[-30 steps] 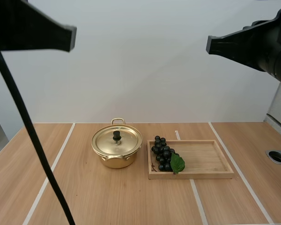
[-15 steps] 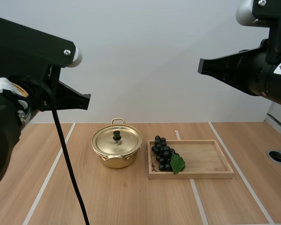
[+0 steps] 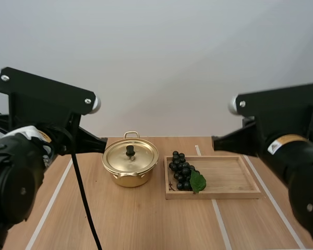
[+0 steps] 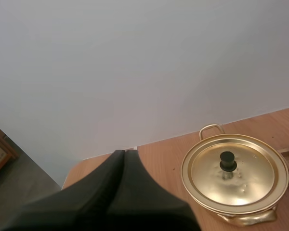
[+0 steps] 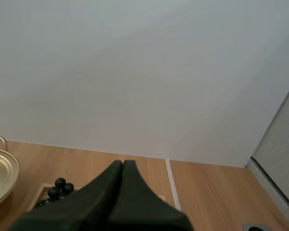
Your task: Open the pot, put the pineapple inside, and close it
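Gold lid (image 3: 138,157) on pot (image 3: 129,180) — all steps done; grapes (image 3: 181,171) at left end of tray (image 3: 229,177); left gripper (image 4: 125,152), right gripper (image 5: 123,163) closed, empty.

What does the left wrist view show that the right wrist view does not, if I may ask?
Left wrist view: the left gripper, shut on nothing, and the whole lid with its black knob. Right wrist view: the right gripper, shut on nothing, and a round hole in the table. Shared: at least part of the pot, a few of the grapes, and the wooden table.
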Controlling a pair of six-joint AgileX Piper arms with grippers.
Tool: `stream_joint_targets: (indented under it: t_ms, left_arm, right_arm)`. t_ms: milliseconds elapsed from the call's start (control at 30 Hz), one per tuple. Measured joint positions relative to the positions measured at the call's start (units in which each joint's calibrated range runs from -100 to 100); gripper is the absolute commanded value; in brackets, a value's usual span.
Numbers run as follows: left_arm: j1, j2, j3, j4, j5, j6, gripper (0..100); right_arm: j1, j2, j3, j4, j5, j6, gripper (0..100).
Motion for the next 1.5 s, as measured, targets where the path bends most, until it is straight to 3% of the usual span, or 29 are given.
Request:
stream_joint_targets:
  t_ms: [133, 267, 567, 1067, 1300, 1500]
  left_arm:
    - [0.00, 0.0, 3.9, 0.0, -3.0, 0.0, 0]
    - [0.00, 0.0, 7.9, -0.1, -4.4, 0.0, 0]
    - [0.00, 0.0, 15.7, -0.3, -1.4, 0.0, 0]
    - [0.00, 0.0, 20.1, -1.2, -2.9, 0.0, 0]
    - [0.00, -3.4, 28.5, -1.2, -12.6, 0.4, 0]
    - [0.00, -13.1, 34.0, -1.2, -17.3, 0.7, 0]
  right_arm:
    - [-0.1, 0.0, 11.0, 0.0, -10.5, -0.3, 0]
    - [-0.1, 0.0, 15.0, 0.0, -12.9, -0.4, 0]
    - [-0.1, 0.0, 15.4, 0.0, -14.2, -0.4, 0]
    - [-0.1, 0.0, 15.4, 0.0, -14.2, -0.4, 0]
    - [-0.1, -0.8, 15.7, 0.0, -14.2, -0.4, 0]
    - [-0.1, -9.7, 21.2, 0.0, -15.3, -0.4, 0]
